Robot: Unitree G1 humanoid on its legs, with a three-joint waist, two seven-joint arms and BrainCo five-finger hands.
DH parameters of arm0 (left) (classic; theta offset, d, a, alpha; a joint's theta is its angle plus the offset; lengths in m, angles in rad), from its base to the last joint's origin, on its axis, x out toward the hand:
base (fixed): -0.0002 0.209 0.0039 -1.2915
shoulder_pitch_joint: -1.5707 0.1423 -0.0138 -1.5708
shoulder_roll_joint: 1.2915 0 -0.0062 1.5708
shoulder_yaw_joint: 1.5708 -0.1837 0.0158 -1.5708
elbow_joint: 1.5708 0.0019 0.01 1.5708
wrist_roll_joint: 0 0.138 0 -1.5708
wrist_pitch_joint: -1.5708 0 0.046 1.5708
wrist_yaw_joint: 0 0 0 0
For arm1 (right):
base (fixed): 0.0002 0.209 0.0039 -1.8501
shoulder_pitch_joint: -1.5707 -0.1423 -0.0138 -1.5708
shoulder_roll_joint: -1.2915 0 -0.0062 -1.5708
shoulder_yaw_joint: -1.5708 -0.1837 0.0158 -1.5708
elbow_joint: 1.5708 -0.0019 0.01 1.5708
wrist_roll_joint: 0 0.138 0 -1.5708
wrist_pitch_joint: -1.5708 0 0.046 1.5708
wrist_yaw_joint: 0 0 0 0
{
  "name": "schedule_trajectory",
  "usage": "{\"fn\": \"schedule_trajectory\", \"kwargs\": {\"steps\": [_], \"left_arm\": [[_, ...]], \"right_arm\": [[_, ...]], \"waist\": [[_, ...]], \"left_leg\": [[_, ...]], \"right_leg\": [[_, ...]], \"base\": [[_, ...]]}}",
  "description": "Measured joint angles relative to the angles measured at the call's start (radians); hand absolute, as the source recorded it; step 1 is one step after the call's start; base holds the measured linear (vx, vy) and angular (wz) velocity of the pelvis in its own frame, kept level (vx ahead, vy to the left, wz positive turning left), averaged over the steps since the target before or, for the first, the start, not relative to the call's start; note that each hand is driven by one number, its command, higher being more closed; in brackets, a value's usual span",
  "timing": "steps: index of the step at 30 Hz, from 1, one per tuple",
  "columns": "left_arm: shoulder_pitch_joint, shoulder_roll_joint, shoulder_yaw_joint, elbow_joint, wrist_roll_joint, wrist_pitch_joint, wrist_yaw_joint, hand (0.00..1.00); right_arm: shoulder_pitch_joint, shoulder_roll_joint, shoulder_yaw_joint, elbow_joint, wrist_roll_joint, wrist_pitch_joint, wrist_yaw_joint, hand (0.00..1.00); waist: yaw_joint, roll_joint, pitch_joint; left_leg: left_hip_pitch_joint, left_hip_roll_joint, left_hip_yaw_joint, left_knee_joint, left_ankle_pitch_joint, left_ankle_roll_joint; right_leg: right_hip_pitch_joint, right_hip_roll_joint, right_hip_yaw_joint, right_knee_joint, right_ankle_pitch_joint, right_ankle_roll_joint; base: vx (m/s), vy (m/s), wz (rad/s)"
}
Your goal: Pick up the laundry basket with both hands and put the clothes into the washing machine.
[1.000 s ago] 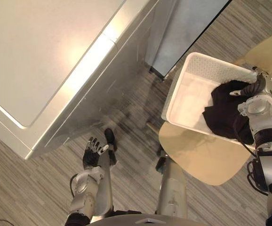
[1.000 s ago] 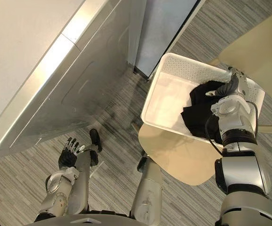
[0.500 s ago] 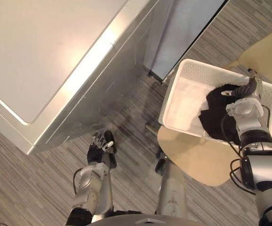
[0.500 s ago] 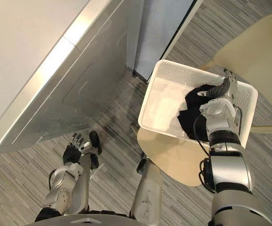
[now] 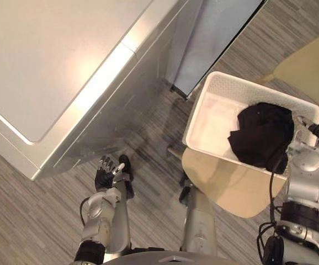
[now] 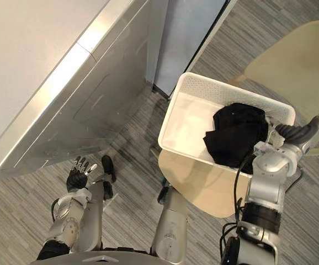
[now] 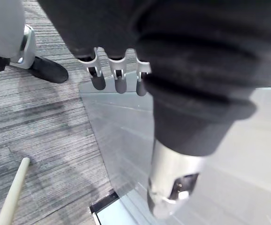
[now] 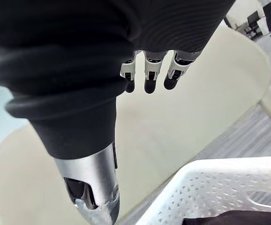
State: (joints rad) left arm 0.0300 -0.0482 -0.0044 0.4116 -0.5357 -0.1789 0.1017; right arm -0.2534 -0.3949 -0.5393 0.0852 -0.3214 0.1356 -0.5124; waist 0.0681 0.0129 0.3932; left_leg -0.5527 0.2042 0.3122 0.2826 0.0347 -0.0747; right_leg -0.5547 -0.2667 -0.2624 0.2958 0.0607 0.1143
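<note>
Moved: right hand (image 6: 307,130) off the black clothes (image 5: 261,135) to the laundry basket (image 5: 242,84) right rim, fingers straight, empty | left hand (image 5: 105,175) low by washing machine (image 5: 54,66), fingers spread, empty | basket on chair (image 5: 231,185) | advice: grip opposite rims, lift level.

Overhead stereo pair; close wrist views

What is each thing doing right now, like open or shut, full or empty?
laundry basket, resting on the chair, clothes inside.
black clothes, bunched at one end of the basket.
washing machine, cannot tell whether its door is open.
left hand, open, holding nothing, low by the machine.
right hand, open, holding nothing, beside the basket.
</note>
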Motion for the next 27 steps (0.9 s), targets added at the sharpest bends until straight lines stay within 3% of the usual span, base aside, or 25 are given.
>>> {"fn": "schedule_trajectory", "kwargs": {"steps": [7, 10, 16, 19, 27], "left_arm": [[0.001, 0.001, 0.005, -0.001, 0.001, 0.0, -0.002, 0.0], [0.005, 0.002, 0.014, -0.005, 0.001, 0.0, -0.005, 0.0], [0.009, 0.012, 0.043, -0.01, -0.001, 0.003, -0.021, 0.0], [0.009, 0.027, 0.042, -0.017, -0.002, 0.002, -0.023, 0.0], [0.008, 0.035, 0.043, -0.049, -0.033, 0.001, -0.044, 0.0]], "right_arm": [[0.042, 0.046, 0.032, 0.0, 0.004, -0.006, 0.038, 0.0], [0.066, 0.046, 0.072, 0.021, 0.026, -0.025, 0.097, 0.0], [0.037, 0.032, 0.13, 0.23, 0.124, -0.067, 0.233, 0.0], [-0.042, -0.013, 0.156, 0.356, 0.157, -0.081, 0.273, 0.0], [-0.286, -0.23, 0.283, 0.641, 0.166, -0.091, 0.319, 0.0]], "waist": [[-0.004, 0.0, 0.0], [-0.002, 0.0, 0.001], [-0.003, -0.001, 0.005], [-0.004, 0.0, 0.009], [-0.004, 0.004, 0.047]], "left_leg": [[-0.033, 0.002, -0.005, 0.051, -0.027, 0.009], [-0.047, 0.002, -0.004, 0.054, -0.025, 0.013], [-0.064, 0.01, -0.003, 0.065, -0.027, 0.014], [-0.086, 0.014, -0.003, 0.066, -0.029, 0.014], [-0.116, 0.015, 0.003, 0.066, -0.02, 0.014]], "right_leg": [[-0.013, -0.006, 0.002, 0.008, -0.001, 0.004], [-0.028, -0.006, 0.004, 0.008, -0.001, 0.003], [-0.044, 0.006, 0.006, 0.008, 0.0, 0.002], [-0.068, 0.008, 0.008, 0.013, 0.001, 0.0], [-0.112, 0.007, 0.019, 0.029, 0.002, -0.002]], "base": [[0.01, -0.003, 0.01], [0.01, -0.009, -0.01], [0.03, -0.03, -0.02], [0.0, 0.0, 0.0], [0.0, -0.001, 0.0]]}}
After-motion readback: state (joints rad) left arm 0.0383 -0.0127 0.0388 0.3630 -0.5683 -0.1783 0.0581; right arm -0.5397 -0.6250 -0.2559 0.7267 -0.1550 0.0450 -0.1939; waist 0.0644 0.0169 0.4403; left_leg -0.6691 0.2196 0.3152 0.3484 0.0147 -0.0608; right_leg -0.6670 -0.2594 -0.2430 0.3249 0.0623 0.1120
